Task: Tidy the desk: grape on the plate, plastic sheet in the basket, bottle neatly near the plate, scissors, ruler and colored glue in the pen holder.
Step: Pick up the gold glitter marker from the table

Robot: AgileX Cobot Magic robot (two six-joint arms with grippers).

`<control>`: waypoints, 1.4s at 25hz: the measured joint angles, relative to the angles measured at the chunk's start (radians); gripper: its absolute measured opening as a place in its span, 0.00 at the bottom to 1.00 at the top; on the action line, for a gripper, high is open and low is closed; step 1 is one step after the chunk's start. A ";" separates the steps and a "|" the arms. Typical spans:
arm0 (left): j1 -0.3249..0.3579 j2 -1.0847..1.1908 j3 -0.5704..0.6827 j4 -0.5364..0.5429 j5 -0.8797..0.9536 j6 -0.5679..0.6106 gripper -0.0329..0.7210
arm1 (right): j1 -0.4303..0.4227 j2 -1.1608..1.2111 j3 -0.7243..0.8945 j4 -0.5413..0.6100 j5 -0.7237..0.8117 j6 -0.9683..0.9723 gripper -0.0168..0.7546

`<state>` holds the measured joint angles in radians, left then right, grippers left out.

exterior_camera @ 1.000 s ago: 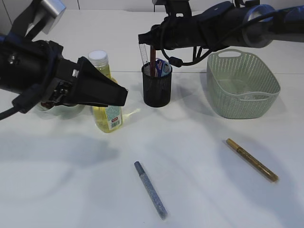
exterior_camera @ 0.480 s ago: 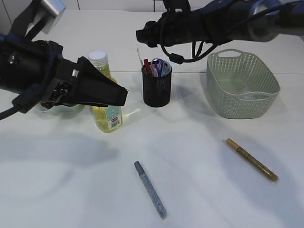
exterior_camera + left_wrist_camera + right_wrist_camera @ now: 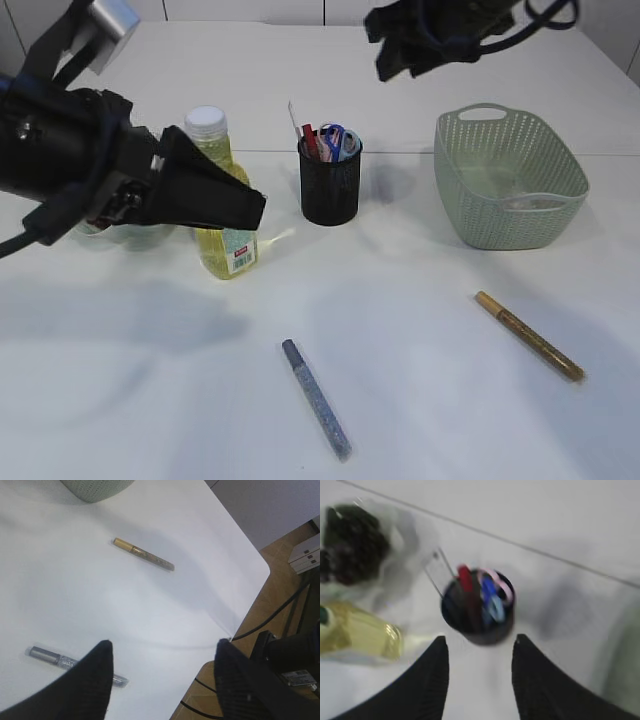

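Observation:
The black mesh pen holder (image 3: 330, 190) (image 3: 477, 611) holds a clear ruler (image 3: 297, 120) (image 3: 438, 571), a red glue pen (image 3: 310, 140) (image 3: 465, 579) and the pink-and-blue scissors (image 3: 338, 140) (image 3: 495, 594). My right gripper (image 3: 397, 52) (image 3: 481, 639) hangs open and empty, high above the holder. A gold glue pen (image 3: 529, 336) (image 3: 143, 554) and a silver glitter glue pen (image 3: 316, 399) (image 3: 55, 658) lie on the table. The yellow bottle (image 3: 224, 240) (image 3: 362, 637) stands upright next to the plate (image 3: 100, 230) of dark grapes (image 3: 355, 542). My left gripper (image 3: 245, 205) (image 3: 162, 644) hovers open and empty in front of the bottle.
The green basket (image 3: 510, 180) (image 3: 95, 487) stands at the right, with something faintly glossy at its bottom. The table's right edge (image 3: 240, 615) drops to a wooden floor with cables. My left arm hides most of the plate in the exterior view.
My right gripper opened, left the red glue pen in the pen holder, then rose and drew back to the right. The left arm has not moved.

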<state>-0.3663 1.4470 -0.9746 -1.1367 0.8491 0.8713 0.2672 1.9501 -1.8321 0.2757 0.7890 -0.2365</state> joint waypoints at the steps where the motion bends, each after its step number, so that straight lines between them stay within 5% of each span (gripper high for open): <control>1: 0.000 0.000 0.000 0.015 0.000 0.000 0.66 | 0.000 -0.019 0.000 -0.078 0.073 0.060 0.47; 5: 0.008 0.000 0.000 0.111 0.000 -0.060 0.64 | -0.001 -0.062 0.000 -0.195 0.284 0.139 0.47; 10: 0.073 0.000 0.000 0.337 -0.001 -0.270 0.61 | -0.001 -0.066 0.057 -0.253 0.419 0.153 0.47; 16: 0.179 0.000 0.000 0.651 0.015 -0.523 0.61 | -0.001 -0.066 0.263 -0.360 0.418 0.156 0.47; 22: 0.198 0.000 0.000 0.984 0.087 -0.696 0.58 | -0.001 -0.066 0.441 -0.407 0.264 0.156 0.47; 29: 0.200 0.000 0.000 1.030 0.105 -0.741 0.58 | -0.023 -0.041 0.492 -0.415 0.184 0.099 0.47; 35: 0.200 0.000 0.000 1.030 0.105 -0.743 0.58 | -0.102 0.001 0.495 -0.286 0.184 -0.055 0.47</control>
<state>-0.1663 1.4470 -0.9746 -0.1070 0.9544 0.1286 0.1654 1.9509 -1.3375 -0.0100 0.9732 -0.2911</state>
